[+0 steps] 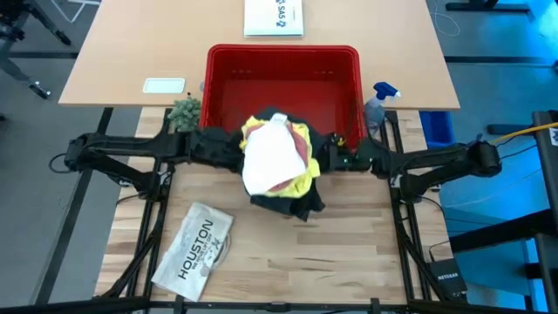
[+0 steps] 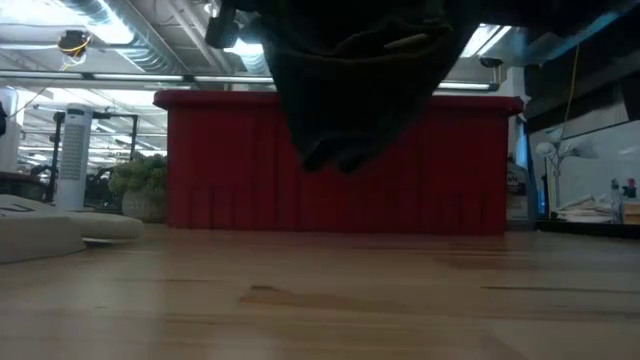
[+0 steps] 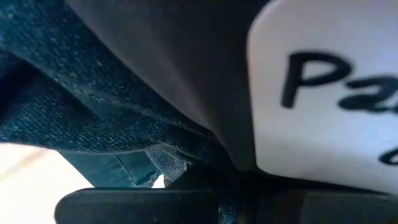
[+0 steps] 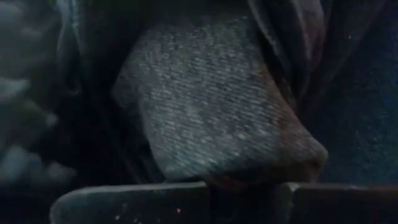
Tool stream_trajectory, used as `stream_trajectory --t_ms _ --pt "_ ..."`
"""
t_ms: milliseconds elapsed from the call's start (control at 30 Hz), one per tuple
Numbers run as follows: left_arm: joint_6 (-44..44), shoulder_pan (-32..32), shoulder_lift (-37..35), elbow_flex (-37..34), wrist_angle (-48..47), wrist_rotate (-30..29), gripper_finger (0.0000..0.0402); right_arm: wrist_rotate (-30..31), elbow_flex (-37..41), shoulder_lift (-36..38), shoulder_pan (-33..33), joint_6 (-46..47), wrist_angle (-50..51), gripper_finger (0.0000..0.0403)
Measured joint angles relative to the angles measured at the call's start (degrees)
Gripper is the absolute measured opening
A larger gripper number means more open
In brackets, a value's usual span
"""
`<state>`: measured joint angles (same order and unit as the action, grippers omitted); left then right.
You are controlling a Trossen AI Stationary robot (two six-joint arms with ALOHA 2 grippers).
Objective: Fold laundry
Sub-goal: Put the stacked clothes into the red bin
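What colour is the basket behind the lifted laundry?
Red; the basket shows best in the high view.

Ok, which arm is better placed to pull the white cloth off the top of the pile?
Probably left. The white cloth lies toward the left side, beside the left gripper; the right gripper sits beyond the yellow shirt. Both are buried in the laundry.

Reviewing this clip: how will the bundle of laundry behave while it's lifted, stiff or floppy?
Probably floppy: the dark trousers sag in a pointed drape above the table. The white cloth and yellow T-shirt only lie loosely on top, so they may slide off. Stacked layers suggest some weight.
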<state>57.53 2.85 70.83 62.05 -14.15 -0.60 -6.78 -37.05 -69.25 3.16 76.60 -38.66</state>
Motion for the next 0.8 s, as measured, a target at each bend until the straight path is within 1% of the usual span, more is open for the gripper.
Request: stream_trajectory --t_ms 167,300,433,567,700,800 --pt "-1.96 6.52 0.0 3.75 -0.83 5.54 0.0006 -5.33 -4.59 -0.02 7.6 -0.35 0.72 0.0011" --pt "-3.39 12.73 0.59 6.64 -0.72 10.16 0.0006 -10.34 -9.41 -0.1 13.98 -1.98 5.49 0.0011" --pt "-4.7 18.9 2.43 9.12 -0.75 15.23 0.0006 -15.7 -14.4 -2.03 20.71 -4.22 10.38 0.0011" --pt "-6.64 25.13 6.55 11.86 -0.42 20.03 0.0006 -21.01 -19.13 -6.54 27.34 -6.36 13.26 0.0011" --pt "-8.45 31.56 12.19 15.23 -0.57 24.11 0.0006 -24.6 -23.42 -13.18 33.53 -7.36 13.3 0.0011" --pt "-10.13 36.13 17.14 18.05 -0.41 28.67 0.0006 -27.35 -26.78 -18.4 37.36 -7.94 13.45 0.0011"
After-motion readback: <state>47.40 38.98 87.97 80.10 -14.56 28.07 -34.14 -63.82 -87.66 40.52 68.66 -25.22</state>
